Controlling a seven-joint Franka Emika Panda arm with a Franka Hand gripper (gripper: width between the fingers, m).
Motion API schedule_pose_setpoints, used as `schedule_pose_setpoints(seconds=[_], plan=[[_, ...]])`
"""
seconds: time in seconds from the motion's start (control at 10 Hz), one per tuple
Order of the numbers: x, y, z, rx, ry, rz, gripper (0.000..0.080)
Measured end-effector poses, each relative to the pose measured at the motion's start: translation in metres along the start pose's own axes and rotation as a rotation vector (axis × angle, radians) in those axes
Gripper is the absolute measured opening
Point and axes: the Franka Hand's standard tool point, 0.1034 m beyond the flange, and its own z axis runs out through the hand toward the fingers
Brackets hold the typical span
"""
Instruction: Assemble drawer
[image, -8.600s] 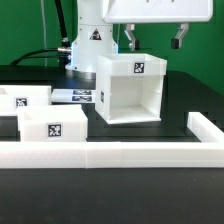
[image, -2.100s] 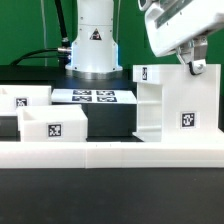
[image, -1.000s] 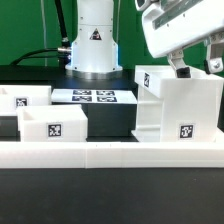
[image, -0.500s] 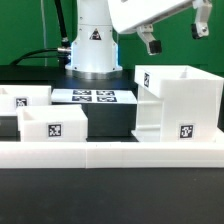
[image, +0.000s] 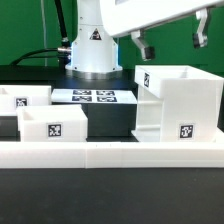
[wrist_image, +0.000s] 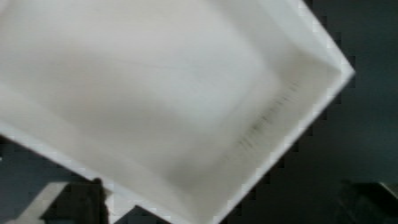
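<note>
Fingers (image: 144, 46) wide apart, clear above housing (image: 186, 100)

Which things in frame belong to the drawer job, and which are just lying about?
Job: housing, front tray, rear tray, and the gripper, open above the housing.
Lying about: marker board, rail, table.

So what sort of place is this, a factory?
More likely a robotics lab bench: a robot arm stands on a black table, a white housing and trays carry square tags, and a green backdrop hangs behind.
</note>
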Motion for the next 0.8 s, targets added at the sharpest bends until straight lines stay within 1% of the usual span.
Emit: schedule_pose_setpoints(seconds=[0.1,0.2,0.3,0.5,0.6,0.7,0.8], plan=[[0.001,0.016,-0.001,-0.012,-0.032,-0.172,0.0649],[0.001,0.027,-0.002,-0.025,-0.061,-0.293,0.0649],[0.002,0.025,-0.002,-0.024,-0.054,-0.344,0.0649],[0.002,0.026,-0.001,-0.022,-0.057,-0.44,0.0649],[0.002,0.032,-0.001,-0.025,-0.061,-0.555,0.0649],[0.002,0.047,-0.001,-0.04,-0.071,-0.639,0.0649],[0.002,0.062,-0.002,-0.054,-0.077,-0.63,0.0649]])
